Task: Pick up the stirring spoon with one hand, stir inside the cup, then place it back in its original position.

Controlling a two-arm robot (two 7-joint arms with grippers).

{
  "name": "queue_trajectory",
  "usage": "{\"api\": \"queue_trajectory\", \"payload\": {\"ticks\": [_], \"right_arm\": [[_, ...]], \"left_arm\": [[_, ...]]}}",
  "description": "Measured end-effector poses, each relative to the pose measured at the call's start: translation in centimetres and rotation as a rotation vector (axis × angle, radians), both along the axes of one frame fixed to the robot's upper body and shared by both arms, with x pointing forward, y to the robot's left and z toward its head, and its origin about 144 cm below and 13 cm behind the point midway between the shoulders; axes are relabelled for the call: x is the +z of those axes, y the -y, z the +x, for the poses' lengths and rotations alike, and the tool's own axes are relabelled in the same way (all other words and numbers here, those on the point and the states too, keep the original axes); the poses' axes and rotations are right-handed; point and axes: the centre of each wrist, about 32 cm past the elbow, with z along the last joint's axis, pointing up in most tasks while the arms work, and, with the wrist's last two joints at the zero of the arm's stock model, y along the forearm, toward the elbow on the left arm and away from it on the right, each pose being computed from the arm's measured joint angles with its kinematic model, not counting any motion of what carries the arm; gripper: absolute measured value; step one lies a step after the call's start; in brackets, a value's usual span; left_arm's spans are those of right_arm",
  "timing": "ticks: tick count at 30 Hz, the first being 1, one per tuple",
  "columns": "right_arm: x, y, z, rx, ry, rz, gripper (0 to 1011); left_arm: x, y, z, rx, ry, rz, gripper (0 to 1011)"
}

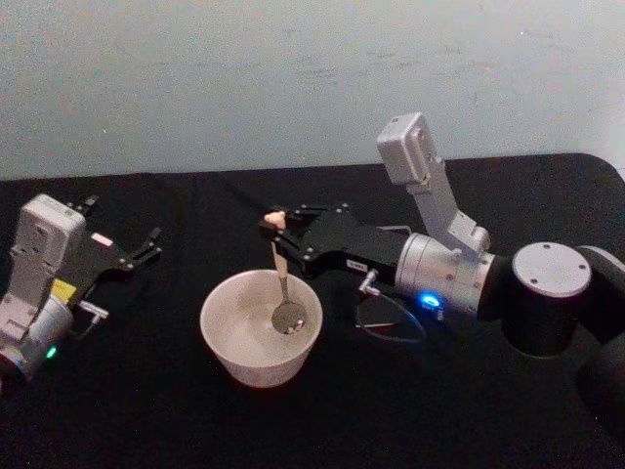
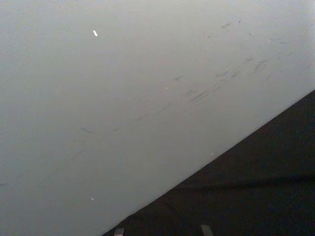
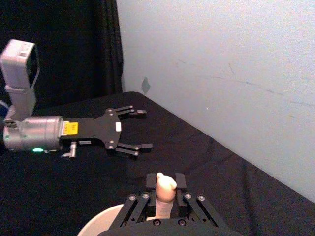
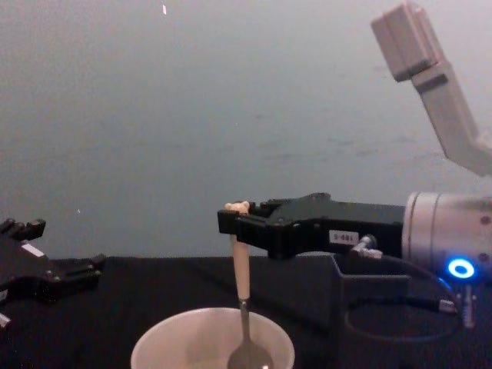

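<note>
The cream-white cup (image 1: 256, 344) stands on the black cloth at the middle front. The stirring spoon (image 1: 281, 269) hangs upright in it, with its steel bowl (image 4: 248, 357) down inside the cup and its bear-head top (image 3: 166, 184) just above the fingers. My right gripper (image 1: 279, 234) reaches in from the right, level, and is shut on the spoon's cream handle (image 4: 241, 273). A dark box-shaped holder (image 4: 373, 300) stands behind and to the right of the cup, under the right gripper's body. My left gripper (image 1: 140, 254) is held open at the far left, apart from the cup.
A black cloth (image 1: 146, 410) covers the table, which ends at a pale wall (image 1: 293, 78) close behind. A thin cable loop (image 1: 391, 327) hangs under the right wrist. In the right wrist view the left gripper (image 3: 132, 132) is held open above the cloth.
</note>
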Motion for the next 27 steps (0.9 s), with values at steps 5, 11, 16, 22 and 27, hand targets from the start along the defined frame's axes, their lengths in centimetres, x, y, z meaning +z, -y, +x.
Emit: {"api": "queue_trajectory", "payload": {"ticks": [5,11,16,22,27], "right_arm": [[0.3,0.4,-0.6,0.014,0.002,0.016,216],[1.2,0.6,-1.0,0.022,0.015,0.052,216],[1.9,0.5,-1.0,0.02,0.03,0.077,216],[3.0,0.3,-0.7,0.01,0.055,0.112,216],[3.9,0.5,-0.6,0.002,0.079,0.136,216]], "left_arm": [[0.0,0.0,0.0,0.0,0.0,0.0,1001],[0.0,0.0,0.0,0.0,0.0,0.0,1001],[0.0,0.0,0.0,0.0,0.0,0.0,1001],[0.0,0.0,0.0,0.0,0.0,0.0,1001],[0.0,0.0,0.0,0.0,0.0,0.0,1001]]}}
